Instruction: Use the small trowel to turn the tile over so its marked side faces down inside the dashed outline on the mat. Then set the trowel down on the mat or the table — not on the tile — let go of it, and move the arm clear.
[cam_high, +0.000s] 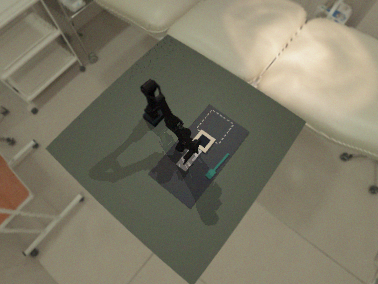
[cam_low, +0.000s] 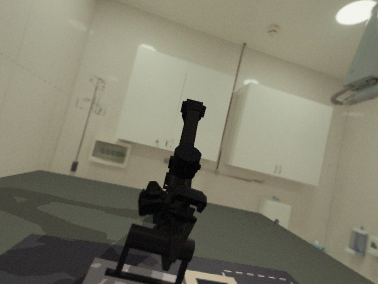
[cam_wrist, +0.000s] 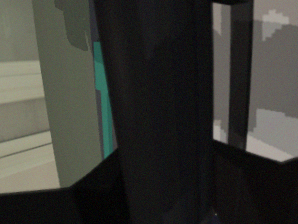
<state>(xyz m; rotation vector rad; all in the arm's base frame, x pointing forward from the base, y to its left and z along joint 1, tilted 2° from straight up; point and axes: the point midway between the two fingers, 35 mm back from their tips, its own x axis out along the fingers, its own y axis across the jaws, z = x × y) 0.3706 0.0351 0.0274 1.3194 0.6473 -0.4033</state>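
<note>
My gripper (cam_high: 191, 148) (cam_low: 169, 250) (cam_wrist: 161, 143) is shut on the black handle of the small trowel, whose flat grey blade (cam_high: 185, 168) (cam_low: 97, 272) (cam_wrist: 272, 90) is low over the mat. The arm hides part of the blade. The tile (cam_high: 209, 136) (cam_low: 210, 275), a cream square with a dark square in its middle, lies on the mat beside the blade; whether the blade's edge touches it or is under it I cannot tell. The dashed outline (cam_high: 233, 124) (cam_low: 257, 274) is beyond the tile, which overlaps its near corner at most.
The dark mat (cam_high: 187, 197) (cam_low: 30, 245) lies on the green table top (cam_high: 165, 240). A teal tool (cam_high: 220, 165) (cam_wrist: 101, 70) with a thin handle lies on the mat, to the right of the trowel in the top view.
</note>
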